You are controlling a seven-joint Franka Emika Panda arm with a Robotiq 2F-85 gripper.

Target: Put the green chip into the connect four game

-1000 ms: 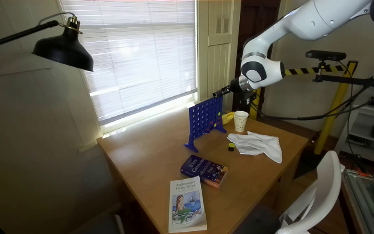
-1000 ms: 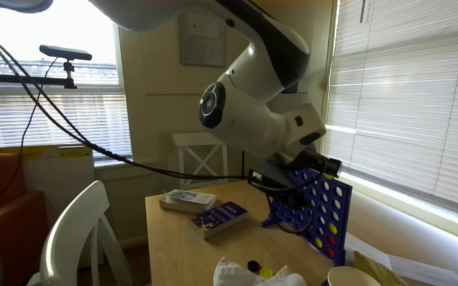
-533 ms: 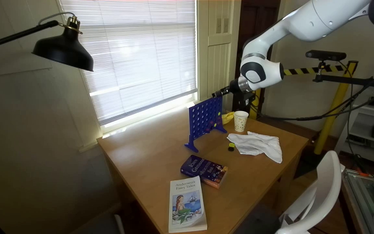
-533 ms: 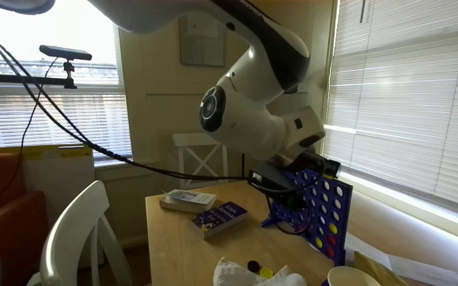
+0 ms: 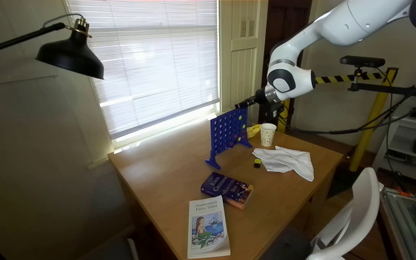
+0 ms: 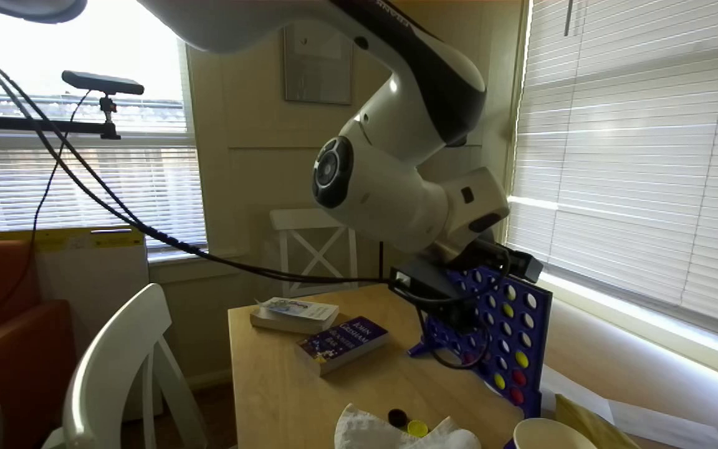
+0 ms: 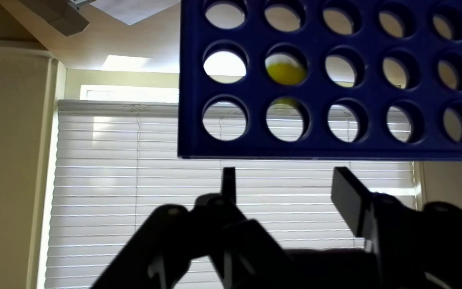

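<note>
Wrist view, flipped top to bottom, shows us the gripper (image 7: 285, 192) with its jaws spread and nothing between them, just beyond the top edge of the connect four game (image 7: 315, 86); whether it touches that edge, we cannot tell. We find the green chip (image 7: 286, 73), yellowish to our eyes, inside the game, second column from the end and second row down. It sits off-centre in its hole, and in an exterior view the chip (image 6: 508, 310) has empty holes just below it, so we judge it is dropping. Jaws parted above the slot leave the seating to gravity, and the game stands upright so its column can guide the disc. A yellow-green chip (image 5: 258, 160) and a dark chip (image 5: 257, 165) lie beside the white cloth (image 5: 289, 162), out of the way. Next, we would back off upward without bumping the game.
</note>
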